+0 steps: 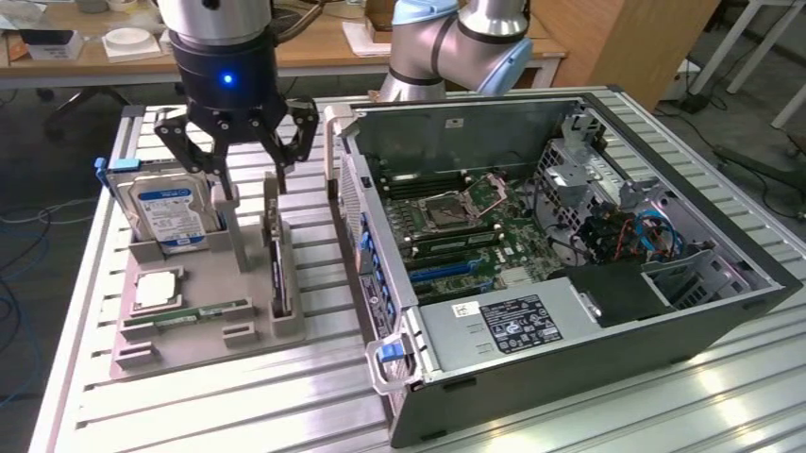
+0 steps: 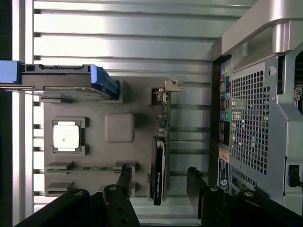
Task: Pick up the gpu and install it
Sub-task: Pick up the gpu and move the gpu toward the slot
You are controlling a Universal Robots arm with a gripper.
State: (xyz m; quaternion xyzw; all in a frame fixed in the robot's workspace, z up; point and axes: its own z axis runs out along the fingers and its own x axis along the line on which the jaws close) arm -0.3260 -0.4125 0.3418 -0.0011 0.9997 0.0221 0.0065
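On one grey holder [image 1: 233,276], four parts are being counted: one gpu [image 1: 275,257], one hard drive [image 1: 170,213], one processor chip [image 1: 157,289], one memory stick [image 1: 189,313]. One computer case [image 1: 567,382] and one gripper [image 1: 245,176] with two fingers [image 2: 193,180] are being tallied too.

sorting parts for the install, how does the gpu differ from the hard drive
The gpu is a thin black card; the hard drive is a thick silver block with a blue label. The gpu stands on its long edge in a narrow slot; the hard drive stands upright, label face showing. Both sit in the same grey holder.
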